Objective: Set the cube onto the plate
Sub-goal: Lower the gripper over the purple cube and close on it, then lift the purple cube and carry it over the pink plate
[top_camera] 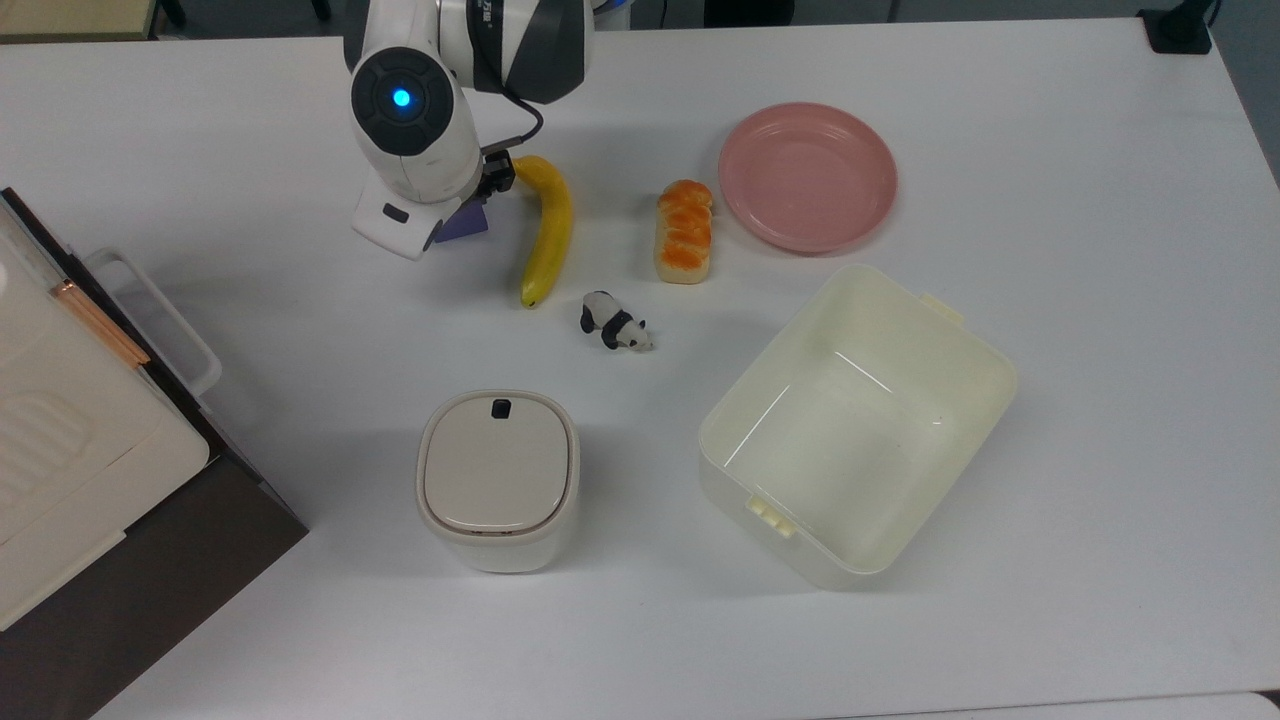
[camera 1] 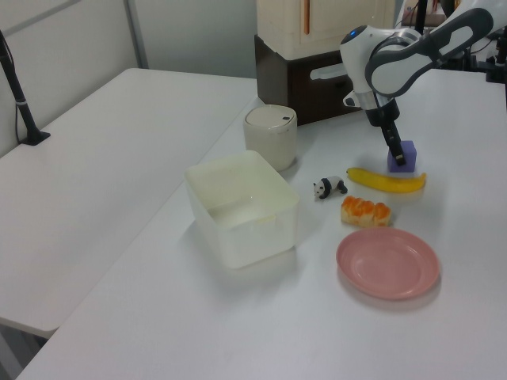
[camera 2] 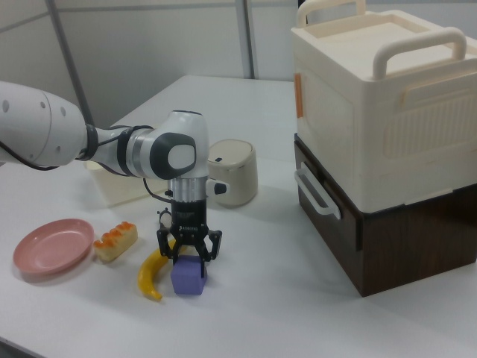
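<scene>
Gripper [camera 2: 188,254] fingers stand spread either side of the cube's top in the right view, lowered over it but not visibly clamped, so the jaws read as apart. The cube [camera 2: 188,277] rests on the tabletop [top_camera: 1050,500], toward the far edge in the top view and left of centre there.

Judged by how things lie, the task is at the grasp: nothing is lifted, and closing, carrying and setting down are all left.

Going left to right in the top view: a stacked cream and dark-brown cabinet [top_camera: 90,470] sits at the tabletop's left edge. Next comes the cube [top_camera: 466,224], mostly hidden under the arm. A banana [top_camera: 548,235] lies just beside it, near enough that a finger could nudge it. The lidded bin [top_camera: 498,480] stands toward the near edge, then a toy panda [top_camera: 614,323] and a bread roll [top_camera: 685,231]. The pink plate [top_camera: 806,175] sits bare, well apart from the cube, toward the far edge. A large cream tub [top_camera: 857,425] lies nearer the near-right corner.

Some lettering shows on the arm's dark band, too small to read.
</scene>
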`<state>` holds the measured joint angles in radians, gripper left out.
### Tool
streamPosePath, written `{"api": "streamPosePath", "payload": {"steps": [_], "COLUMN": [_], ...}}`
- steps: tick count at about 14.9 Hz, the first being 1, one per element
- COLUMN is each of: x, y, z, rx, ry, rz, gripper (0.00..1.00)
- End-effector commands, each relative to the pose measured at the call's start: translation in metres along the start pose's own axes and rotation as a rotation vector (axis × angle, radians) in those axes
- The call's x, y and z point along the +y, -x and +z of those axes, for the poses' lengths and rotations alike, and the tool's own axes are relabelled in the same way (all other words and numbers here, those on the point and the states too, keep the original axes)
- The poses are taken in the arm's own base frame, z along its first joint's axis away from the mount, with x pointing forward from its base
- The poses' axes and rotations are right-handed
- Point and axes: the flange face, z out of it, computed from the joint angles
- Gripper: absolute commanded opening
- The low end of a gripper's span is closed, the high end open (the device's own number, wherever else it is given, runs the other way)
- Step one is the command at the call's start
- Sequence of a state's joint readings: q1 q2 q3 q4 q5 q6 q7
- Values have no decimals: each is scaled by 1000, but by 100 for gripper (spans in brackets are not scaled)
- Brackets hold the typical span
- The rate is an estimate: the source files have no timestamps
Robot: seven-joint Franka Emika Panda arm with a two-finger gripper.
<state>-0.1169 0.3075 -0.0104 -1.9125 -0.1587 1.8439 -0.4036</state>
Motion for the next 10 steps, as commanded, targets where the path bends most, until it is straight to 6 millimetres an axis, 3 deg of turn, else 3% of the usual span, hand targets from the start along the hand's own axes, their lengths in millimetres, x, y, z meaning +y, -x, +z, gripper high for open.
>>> {"api": "streamPosePath", "payload": {"steps": [1, 2, 3, 5, 7, 10], "x": [-2, -8, -26, -70, -109, -191], "y": [5, 4, -2, -15, -27, -37], "z": [-26, -35, -58, -85, -98, -118], "rx": [37, 36, 46, 56, 85, 132], "ry": [40, 43, 61, 96, 120, 155], "rz": [-24, -24, -48, -100, -71, -77], "gripper": [22, 22, 22, 23, 23, 25]}}
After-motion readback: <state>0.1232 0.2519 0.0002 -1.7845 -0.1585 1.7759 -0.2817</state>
